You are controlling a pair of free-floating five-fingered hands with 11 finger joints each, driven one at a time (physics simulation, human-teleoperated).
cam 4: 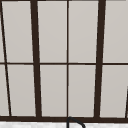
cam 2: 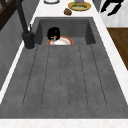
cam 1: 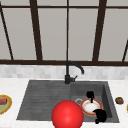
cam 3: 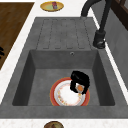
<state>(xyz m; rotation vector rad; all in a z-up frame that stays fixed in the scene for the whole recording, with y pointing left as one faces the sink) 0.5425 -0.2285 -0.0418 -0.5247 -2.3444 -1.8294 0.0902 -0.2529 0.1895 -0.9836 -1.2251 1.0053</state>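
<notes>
A white plate with an orange-red rim [cam 1: 84, 108] [cam 2: 67, 41] [cam 3: 62, 96] lies flat on the floor of the sink basin [cam 3: 62, 60]. My left hand [cam 1: 90, 95] [cam 2: 53, 33] [cam 3: 80, 80] hovers over the plate's back part, on the tap side. Its fingers curl downward round a small orange thing [cam 3: 80, 88]. My right hand [cam 1: 100, 115] [cam 2: 111, 6] hangs in the air in front of the sink's front right corner, fingers spread and holding nothing. A large red ball [cam 1: 67, 115] overlaps the sink's front edge in the front view.
A black tap [cam 1: 68, 75] [cam 2: 25, 27] [cam 3: 100, 37] stands behind the sink, and a ribbed draining board [cam 2: 65, 80] lies left of the basin. A yellow plate with food [cam 1: 5, 103] [cam 3: 52, 6] sits on the left counter. A brown lump [cam 1: 119, 100] [cam 2: 67, 11] lies on the right counter.
</notes>
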